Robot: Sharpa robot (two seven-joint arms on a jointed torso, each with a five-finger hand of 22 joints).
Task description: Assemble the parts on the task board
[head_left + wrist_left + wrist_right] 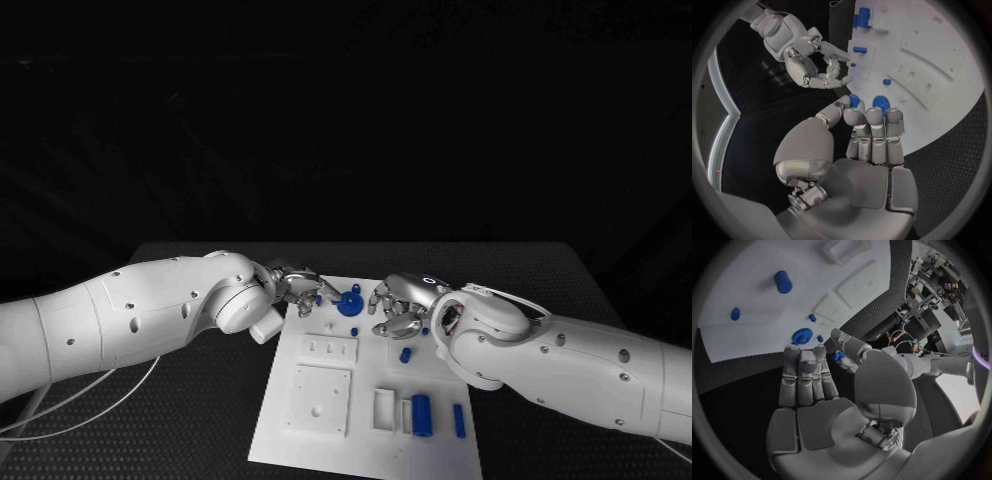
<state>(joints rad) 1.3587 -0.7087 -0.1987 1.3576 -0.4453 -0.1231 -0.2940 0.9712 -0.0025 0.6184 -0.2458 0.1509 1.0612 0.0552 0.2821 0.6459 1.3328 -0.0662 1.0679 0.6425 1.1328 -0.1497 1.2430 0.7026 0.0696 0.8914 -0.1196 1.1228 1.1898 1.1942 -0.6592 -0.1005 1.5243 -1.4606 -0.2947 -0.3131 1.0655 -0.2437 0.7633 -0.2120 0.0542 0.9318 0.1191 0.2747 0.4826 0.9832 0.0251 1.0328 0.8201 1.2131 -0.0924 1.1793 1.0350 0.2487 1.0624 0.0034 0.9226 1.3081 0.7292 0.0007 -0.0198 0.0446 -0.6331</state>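
The white task board (329, 440) lies mid-table. A round blue part (351, 303) sits near its far edge, between my two hands. My left hand (299, 290) hovers at the board's far-left corner and pinches a small blue piece (838, 356) between thumb and finger; the left wrist view shows it at the thumb tip (853, 100), with the round part (881, 103) just beyond the fingertips. My right hand (400, 306) is over the board's far right, holding nothing. Its fingertips (804, 351) reach close to the round part (802, 336).
More blue parts lie on the board: a small peg (355, 331), a short cylinder (405, 354), a larger block (421, 413) and a thin bar (459, 420). White raised blocks with recesses (319, 397) take up the board's left side. Black table surrounds the board.
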